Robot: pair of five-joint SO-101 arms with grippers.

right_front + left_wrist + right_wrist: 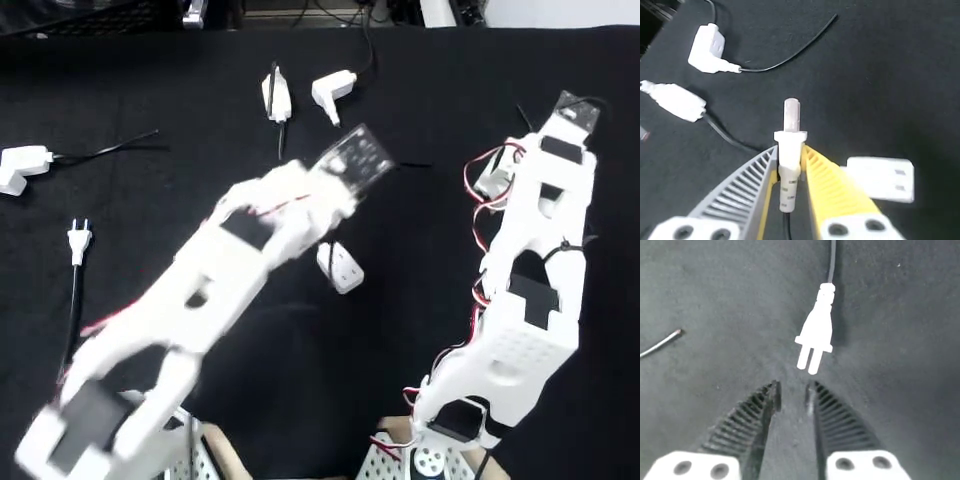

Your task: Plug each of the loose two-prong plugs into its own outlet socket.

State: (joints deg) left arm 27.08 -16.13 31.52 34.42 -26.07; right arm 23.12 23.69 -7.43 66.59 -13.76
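Plug in hand: white moulded-plastic two-prong plug (789,144) on a thin black cable, clamped in the left gripper (790,156) above the black cloth table (890,75), prongs pointing away from the wrist.
Handling: probably light and rigid in the body. The smooth plastic may twist in the grip, and the prongs could bend if pushed in askew (a judgement, not a thing seen).
Where to hold: across the body behind the collar, as now, leaving the prongs free.
Second plug: flat white two-prong plug (815,335) lying on the cloth just in front of the right gripper (792,390), prongs toward it. That gripper's jaws stand slightly apart with nothing between them.
Third plug: small white corded plug (79,238), well apart near the high view's left side.
Nearest socket: white rectangular outlet block (882,177), just beside the yellow ribbed finger (832,187).
Farther off: white angled outlet block (707,47) and a long white corded piece (675,100), socket or plug I cannot tell.
In the way: the trailing cable may drag, and the unheld block would likely slide when pushed.
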